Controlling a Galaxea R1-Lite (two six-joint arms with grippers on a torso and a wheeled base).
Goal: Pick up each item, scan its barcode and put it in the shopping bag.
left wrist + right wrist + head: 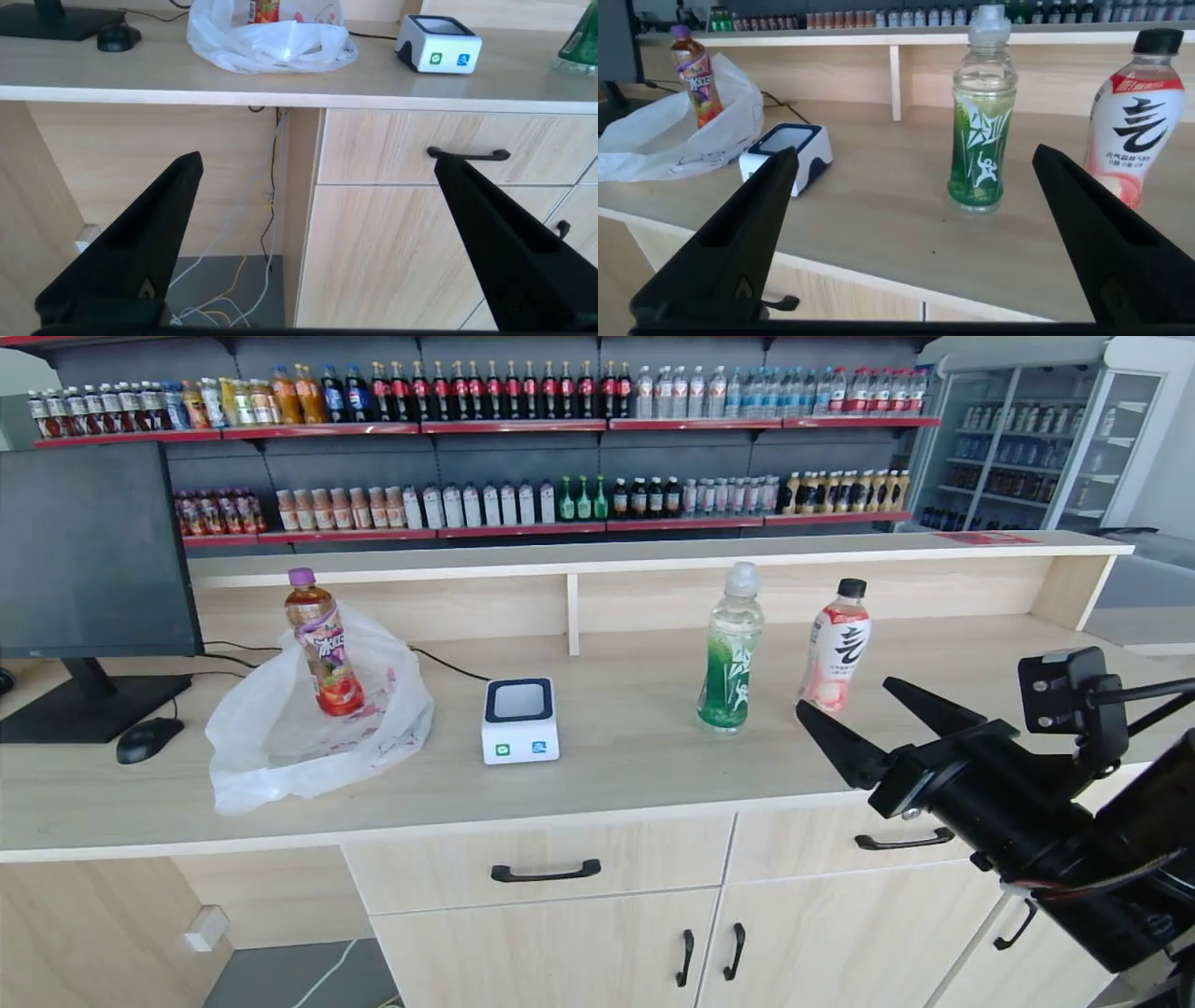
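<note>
Worktop (635, 765) carries all the goods. The white shopping bag (271, 747) lies toward the robot's left, with a purple-capped bottle (322, 644) upright inside it. Two bottles wait on the right, a green bottle (730, 653) and a pink bottle (836, 649), both upright, near each other but apart. The scanner (520, 719) sits between the bag and the green bottle. Likely trouble: both waiting bottles are tall and narrow, so a finger clipping one on approach could tip it, and a toppled bottle may roll into its neighbour or off the front edge. They stand close enough that a wide tool closing on one may nudge the other. A grip covering the barcode, which I cannot make out from here, would spoil the scan. The bag is limp and slumped around the bottle inside, so a second bottle lowered in may snag the film or knock the first over. Pose: right tool (915, 159) is held before the worktop's near edge, fingers spread wide, holding nothing, and aimed at the green bottle. Left tool (318, 159) hangs below the worktop's edge, facing the cupboard fronts (392, 243), also wide and empty.
</note>
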